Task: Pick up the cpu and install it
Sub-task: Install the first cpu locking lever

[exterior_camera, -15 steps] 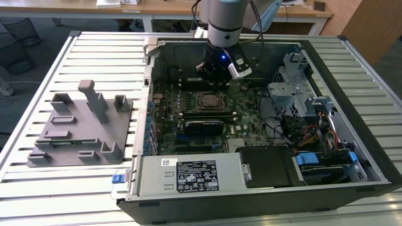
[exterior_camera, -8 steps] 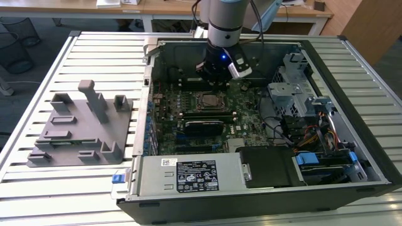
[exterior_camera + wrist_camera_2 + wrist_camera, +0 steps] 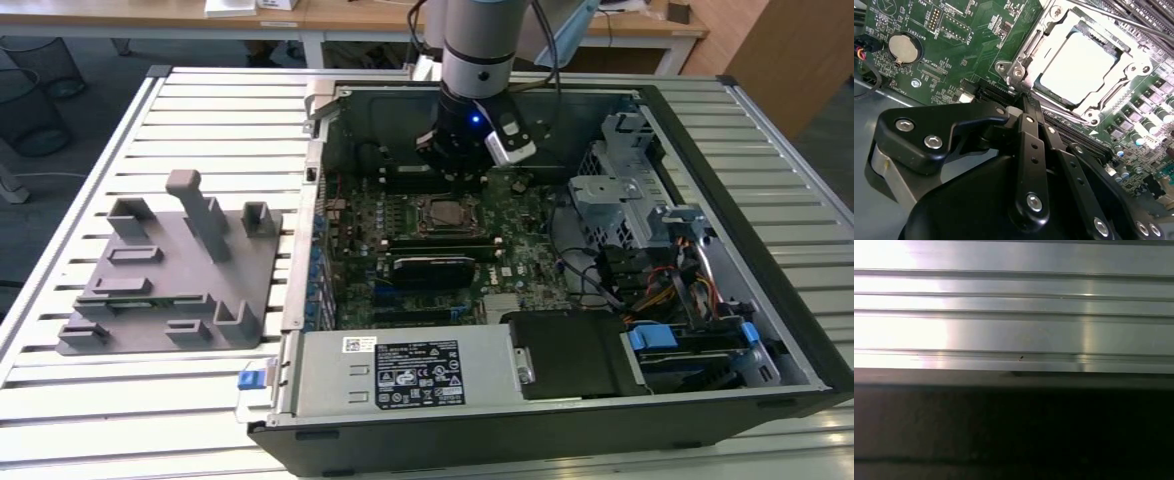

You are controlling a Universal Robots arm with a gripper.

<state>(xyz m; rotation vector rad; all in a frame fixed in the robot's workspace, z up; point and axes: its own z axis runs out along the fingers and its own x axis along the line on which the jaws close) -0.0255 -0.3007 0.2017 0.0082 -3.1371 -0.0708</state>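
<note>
The cpu (image 3: pixel 1078 67) already sits inside the socket frame (image 3: pixel 1089 112) on the motherboard (image 3: pixel 979 30), its silvery-white top flat and square within the metal surround. In the exterior view the socket (image 3: pixel 442 212) lies near the middle of the open computer case (image 3: pixel 747 180), which rests on the slatted counter (image 3: pixel 200 110).

The gripper (image 3: pixel 1024 102) is just beside the socket, not over it. In the second wrist view its black fingers (image 3: pixel 1029 150) run together to a closed tip that points at the near edge of the socket frame, with nothing between them; the chip lies just beyond that tip, along the line the fingers point. In the exterior view the arm (image 3: pixel 477 40) comes down into the case toward the counter's far edge, and the gripper (image 3: pixel 461 165) hangs just on the far side of the socket.

A grey fixture block (image 3: pixel 167 275) stands on the counter, well apart, toward the exterior view's left. A coin cell (image 3: pixel 903 48) sits on the board, away from the socket.
</note>
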